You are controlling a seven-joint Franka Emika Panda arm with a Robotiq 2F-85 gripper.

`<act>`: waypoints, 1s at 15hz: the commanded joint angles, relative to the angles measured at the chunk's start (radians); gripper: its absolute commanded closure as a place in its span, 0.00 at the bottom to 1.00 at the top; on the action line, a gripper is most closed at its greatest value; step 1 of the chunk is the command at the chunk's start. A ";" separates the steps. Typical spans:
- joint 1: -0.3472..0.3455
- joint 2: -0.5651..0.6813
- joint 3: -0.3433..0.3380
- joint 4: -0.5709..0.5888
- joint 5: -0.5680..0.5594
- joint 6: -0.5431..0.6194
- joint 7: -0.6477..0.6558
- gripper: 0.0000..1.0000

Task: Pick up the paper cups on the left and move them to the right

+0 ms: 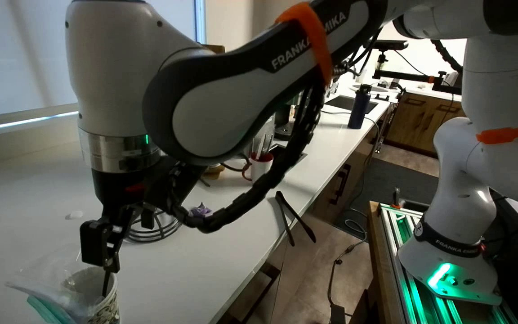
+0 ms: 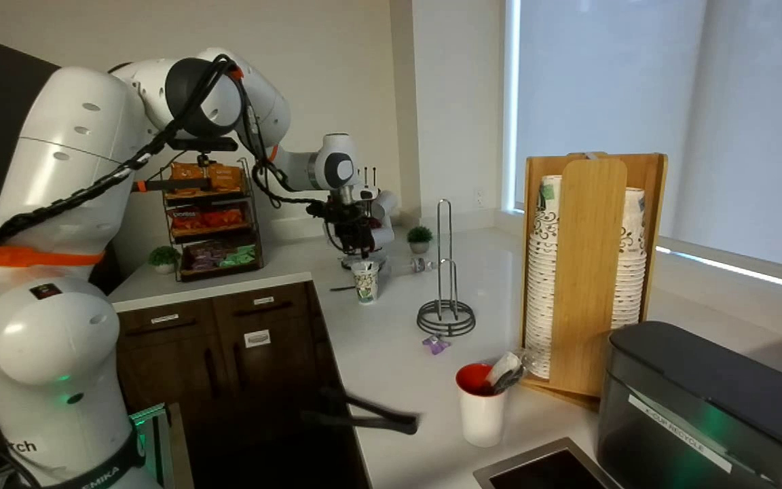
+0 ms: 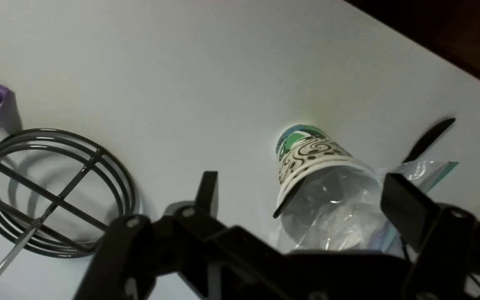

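While the tool (image 3: 304, 191) is held low above the bench (image 3: 190, 83), its fingers are spread well apart, as read from the wrist view. Close beneath, the paper cups (image 3: 311, 160) are found upright on the bench, green-and-brown print outward, the mouth framed between the fingers in that view; how many are nested cannot be told, nor whether contact is made. Into and over the mouth a clear bag (image 3: 344, 225) is draped, teal along one edge. At the rim a thin dark strip (image 3: 288, 198) is noted, its nature unclear. Just beside the bag a black utensil (image 3: 429, 139) is laid flat.

Farther along, a wire holder (image 3: 58, 200) with ringed base and upright rod is stood near the cups; a purple wrapper (image 2: 436, 345) is seen close to it. Black tongs (image 2: 391, 422) are laid across the front edge, their ends out past the bench, as shown in both exterior views. Beyond, a white mug (image 2: 481, 418), red inside, is stocked with cutlery (image 2: 503, 372). Near it a tan box (image 2: 591, 272) is filled with two columns of stacked cups (image 2: 542, 299); beside that, a dark-lidded bin (image 2: 710, 407) is labelled K-CUP RECYCLE.

Past the arm (image 2: 72, 129), a snack rack (image 2: 220, 273) is set, a potted plant (image 2: 163, 259) just beside it. In an exterior view a dark blue bottle (image 1: 359, 108) is recorded near the bench edge.
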 commanded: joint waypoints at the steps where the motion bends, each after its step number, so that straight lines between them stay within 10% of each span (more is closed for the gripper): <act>1: 0.051 0.070 -0.058 0.019 -0.038 0.063 0.145 0.00; 15: 0.133 0.169 -0.154 0.094 -0.051 0.186 0.395 0.00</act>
